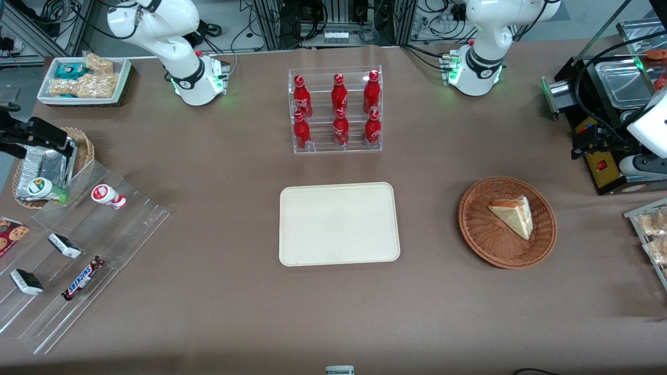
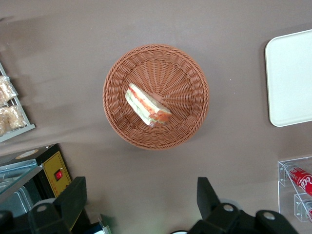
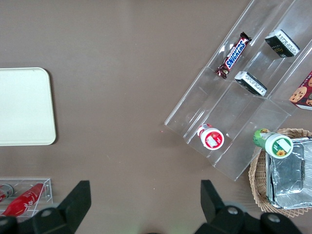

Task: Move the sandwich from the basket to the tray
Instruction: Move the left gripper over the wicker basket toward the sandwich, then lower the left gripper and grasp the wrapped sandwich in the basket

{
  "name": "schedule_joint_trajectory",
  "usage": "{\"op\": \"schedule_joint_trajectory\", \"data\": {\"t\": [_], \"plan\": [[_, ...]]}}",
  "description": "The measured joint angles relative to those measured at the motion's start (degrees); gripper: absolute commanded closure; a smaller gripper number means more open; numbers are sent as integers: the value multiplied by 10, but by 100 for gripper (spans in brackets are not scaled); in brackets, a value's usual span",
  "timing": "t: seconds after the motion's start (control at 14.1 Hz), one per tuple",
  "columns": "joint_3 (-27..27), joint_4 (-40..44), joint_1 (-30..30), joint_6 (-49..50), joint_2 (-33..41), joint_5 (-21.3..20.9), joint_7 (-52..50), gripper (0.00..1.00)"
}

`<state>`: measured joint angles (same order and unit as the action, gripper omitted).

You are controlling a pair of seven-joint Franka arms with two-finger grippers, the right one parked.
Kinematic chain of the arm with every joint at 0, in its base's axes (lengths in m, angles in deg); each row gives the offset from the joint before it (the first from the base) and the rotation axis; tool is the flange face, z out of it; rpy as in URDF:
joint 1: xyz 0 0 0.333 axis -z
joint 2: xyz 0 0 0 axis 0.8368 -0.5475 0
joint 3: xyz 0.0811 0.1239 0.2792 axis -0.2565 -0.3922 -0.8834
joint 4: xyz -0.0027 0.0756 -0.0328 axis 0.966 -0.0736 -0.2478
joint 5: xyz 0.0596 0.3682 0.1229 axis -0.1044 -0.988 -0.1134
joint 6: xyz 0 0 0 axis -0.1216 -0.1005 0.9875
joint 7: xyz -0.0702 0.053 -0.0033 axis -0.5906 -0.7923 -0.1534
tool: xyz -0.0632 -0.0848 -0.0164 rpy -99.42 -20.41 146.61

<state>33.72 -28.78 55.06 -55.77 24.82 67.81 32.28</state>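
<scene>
The brown tabletop (image 1: 208, 172) is seen to carry everything. The plain cream tray (image 1: 339, 224) is laid flat at its middle, nearer to the front camera than a clear acrylic rack (image 1: 336, 109) in which six red cola bottles (image 1: 339, 94) are stood upright in two rows. The round woven basket (image 1: 479, 229) is set beside the tray, toward the working arm's end of the tabletop and clear of the tray's edge. The wrapped sandwich (image 1: 513, 215) is found lying inside this basket, slightly off its centre, with the red-orange and green filling stripe shown in the wrist view (image 2: 147, 105). The gripper (image 2: 139, 197) is held high above the tabletop near the basket, over the bare cloth between the basket and a black machine (image 1: 599, 151); its fingers (image 2: 74, 196) are spread wide apart and nothing is held between them. Toward the parked arm's end, a stepped clear display (image 1: 78, 260) is set out with a Snickers bar (image 1: 82, 278), and a small foil-lined wicker basket (image 1: 83, 146) is placed just beside it.
</scene>
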Motion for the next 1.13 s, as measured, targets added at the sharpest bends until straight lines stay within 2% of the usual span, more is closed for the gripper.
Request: {"op": "schedule_joint_trajectory", "data": {"t": [0.43,0.85,1.13], "plan": [[0,-66,0,-18,-2,0,0,0],[0,-221,-5,-186,-6,0,-6,0],[-2,-321,-17,-320,-8,0,-73,0]]}}
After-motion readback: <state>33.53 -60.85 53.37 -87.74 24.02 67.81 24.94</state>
